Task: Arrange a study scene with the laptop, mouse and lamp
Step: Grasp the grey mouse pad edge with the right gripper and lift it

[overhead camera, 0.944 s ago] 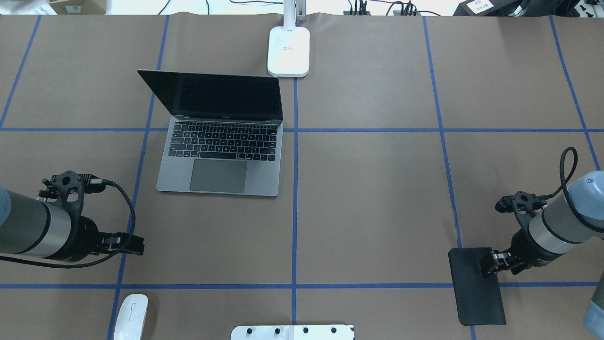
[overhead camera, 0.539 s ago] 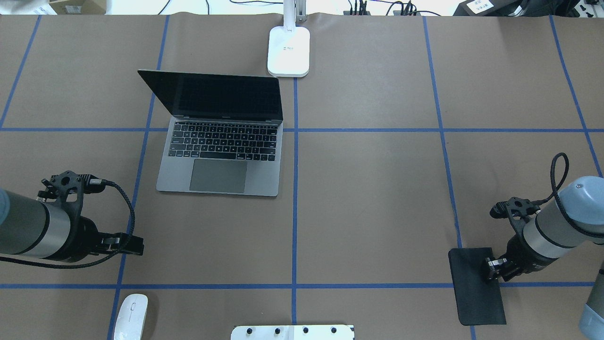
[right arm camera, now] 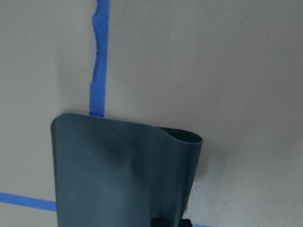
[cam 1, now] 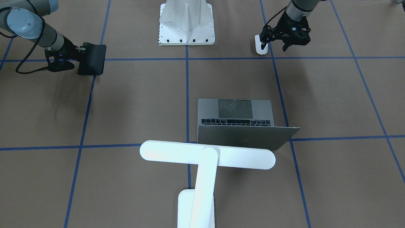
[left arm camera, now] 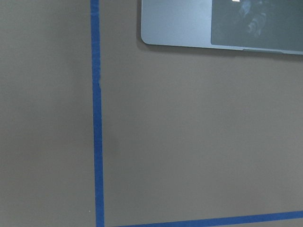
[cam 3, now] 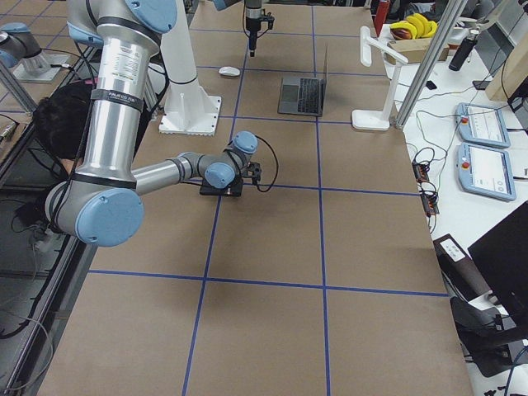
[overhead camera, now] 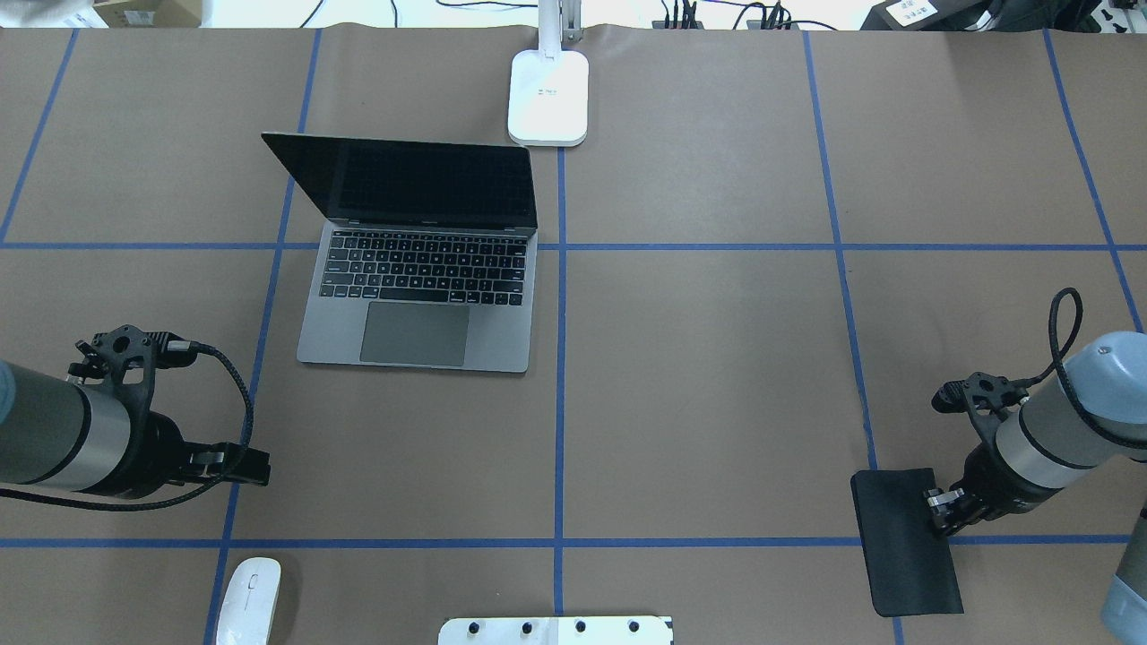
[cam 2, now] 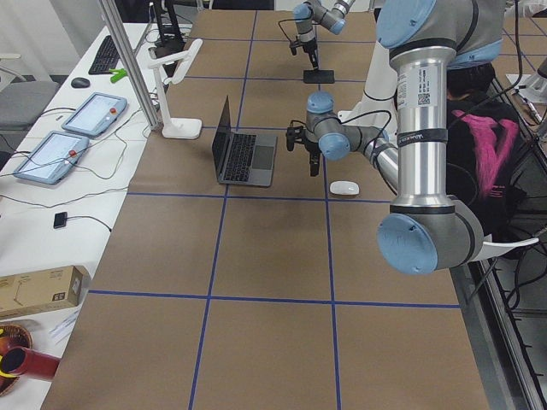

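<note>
The grey laptop [overhead camera: 417, 305] stands open left of centre, screen dark; its front corner shows in the left wrist view [left arm camera: 222, 21]. The white mouse [overhead camera: 248, 598] lies at the near left edge. The white lamp stands at the far middle on its base [overhead camera: 548, 94], its bar head [cam 1: 205, 155] over the table. My left gripper [overhead camera: 244, 468] hovers just beyond the mouse [cam 1: 261, 44], looks open and holds nothing. My right gripper [overhead camera: 936, 511] is shut on the right edge of the black mouse pad [overhead camera: 905, 555], whose pinched edge curls up [right arm camera: 189, 142].
A white ribbed pedestal [overhead camera: 556, 630] with bolt holes sits at the near middle edge. Blue tape lines divide the brown table [overhead camera: 717, 403] into squares. Cables and boxes lie beyond the far edge.
My right wrist has dropped and shifted toward the near edge, still on the mouse pad's edge. My left arm has stayed in place. Laptop, mouse and lamp have not moved.
</note>
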`<action>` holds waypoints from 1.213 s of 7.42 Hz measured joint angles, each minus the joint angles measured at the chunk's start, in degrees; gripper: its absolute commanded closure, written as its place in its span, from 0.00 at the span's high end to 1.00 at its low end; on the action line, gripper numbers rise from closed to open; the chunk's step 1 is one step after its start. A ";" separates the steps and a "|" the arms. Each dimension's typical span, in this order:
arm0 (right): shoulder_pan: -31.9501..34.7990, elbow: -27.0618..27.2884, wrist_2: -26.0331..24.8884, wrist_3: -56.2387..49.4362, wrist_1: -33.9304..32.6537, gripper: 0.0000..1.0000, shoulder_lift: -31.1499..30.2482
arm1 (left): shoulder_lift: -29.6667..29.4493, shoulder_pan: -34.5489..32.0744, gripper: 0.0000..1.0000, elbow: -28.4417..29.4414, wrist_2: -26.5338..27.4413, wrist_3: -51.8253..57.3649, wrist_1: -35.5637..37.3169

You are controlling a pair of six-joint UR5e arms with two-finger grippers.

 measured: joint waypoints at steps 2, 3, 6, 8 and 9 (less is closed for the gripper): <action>0.88 0.27 0.04 -0.03 0.00 0.13 0.00 | 0.01 0.00 1.00 -0.05 0.00 0.01 0.00; 1.51 0.83 0.13 -0.10 0.00 0.13 -0.01 | 0.01 0.00 1.00 -0.15 0.00 0.01 0.00; 5.72 4.82 1.13 -0.56 -0.04 0.12 0.49 | 0.33 0.14 0.99 -0.42 0.02 0.18 0.00; 10.69 6.36 3.61 -0.75 -1.91 0.13 4.88 | 2.35 2.11 0.99 -0.52 2.87 0.26 -0.02; 12.75 6.66 3.96 -1.49 -6.81 0.13 9.64 | 3.54 3.84 0.99 -0.64 4.88 0.25 -0.04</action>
